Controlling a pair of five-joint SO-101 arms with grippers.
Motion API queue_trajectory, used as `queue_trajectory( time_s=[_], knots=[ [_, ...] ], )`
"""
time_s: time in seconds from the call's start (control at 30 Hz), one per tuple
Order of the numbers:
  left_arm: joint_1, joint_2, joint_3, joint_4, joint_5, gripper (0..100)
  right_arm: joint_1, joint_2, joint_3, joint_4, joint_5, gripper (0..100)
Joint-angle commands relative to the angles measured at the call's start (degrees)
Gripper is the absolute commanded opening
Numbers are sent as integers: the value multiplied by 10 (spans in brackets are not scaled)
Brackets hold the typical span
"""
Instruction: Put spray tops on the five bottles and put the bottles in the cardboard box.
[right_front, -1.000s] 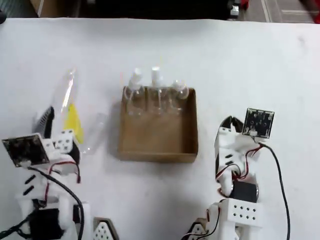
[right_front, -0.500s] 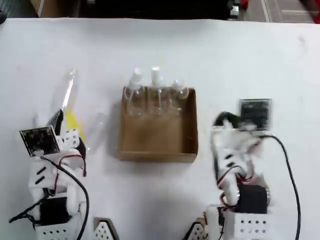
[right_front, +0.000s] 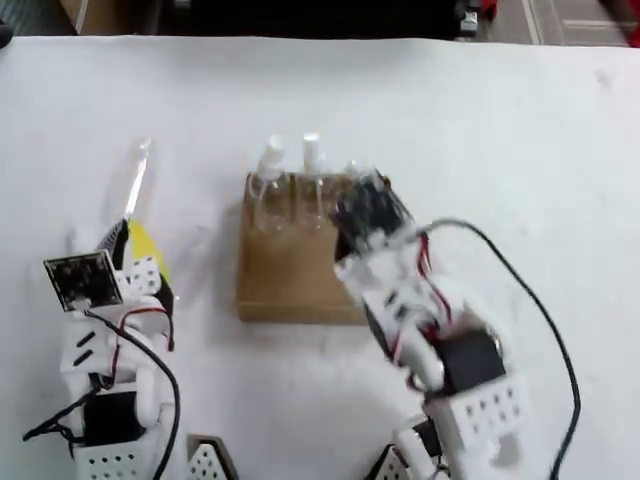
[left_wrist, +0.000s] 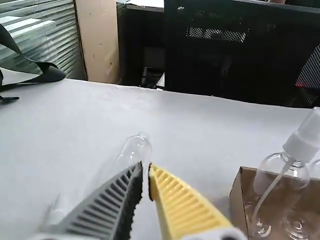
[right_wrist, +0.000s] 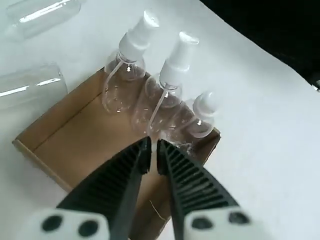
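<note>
Beyond the left gripper (left_wrist: 145, 172), the white table (left_wrist: 75, 115) ends at a beige post (left_wrist: 95, 40), grey slatted blinds (left_wrist: 35, 30) and dark furniture (left_wrist: 225, 55).

I see bright, even light from overhead; white table (right_front: 500, 130) near washed out w/ glare, faint soft shadows round cardboard box (right_front: 290, 285).

A black strap (left_wrist: 45, 71) lies on the white table (right_front: 500, 120) at its edge. A beige panel (left_wrist: 97, 40) stands beyond the table's far side.
</note>
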Motion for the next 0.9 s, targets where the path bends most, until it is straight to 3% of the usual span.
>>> queue_trajectory(
  time_s=[0.0, 0.27, 0.5, 0.87],
  knots=[
    [0, -8, 5, -44, -4, 26, -7, 107, -141, 55, -6, 17],
    [0, -8, 10, -52, -4, 24, -12, 210, -171, 51, -6, 17],
    [0, -8, 11, -51, -4, 24, 58, 278, -168, -12, -37, 17],
    [0, -8, 11, -52, -4, 24, 63, 344, -211, -55, -43, 17]
  ],
)
